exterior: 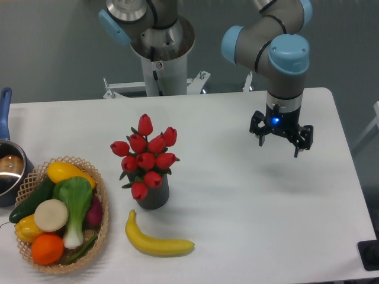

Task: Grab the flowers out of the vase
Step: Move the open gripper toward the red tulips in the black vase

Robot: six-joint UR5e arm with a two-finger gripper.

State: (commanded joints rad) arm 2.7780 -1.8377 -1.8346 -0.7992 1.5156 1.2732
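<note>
Ten or so red tulip buds make up the flowers (145,155), standing upright in the vase (153,196), a short dark grey ribbed cylinder near the middle of the white table (237,207), with a banana (157,241) lying just in front of it and a woven basket (102,195) of vegetables to its left. The gripper (281,142) hangs above the table well to the right of the bunch, fingers apart and holding nothing. The bunch looks light and likely artificial, with soft buds and leaves that would bend or slip under a pinch, so the heads make a poor hold. A firmer purchase would probably be low on the bundle, where the stems gather just above the vase rim, though leaves hide most of that neck from this view. The vase may lift or tip with the stems if they fit snugly.
</note>
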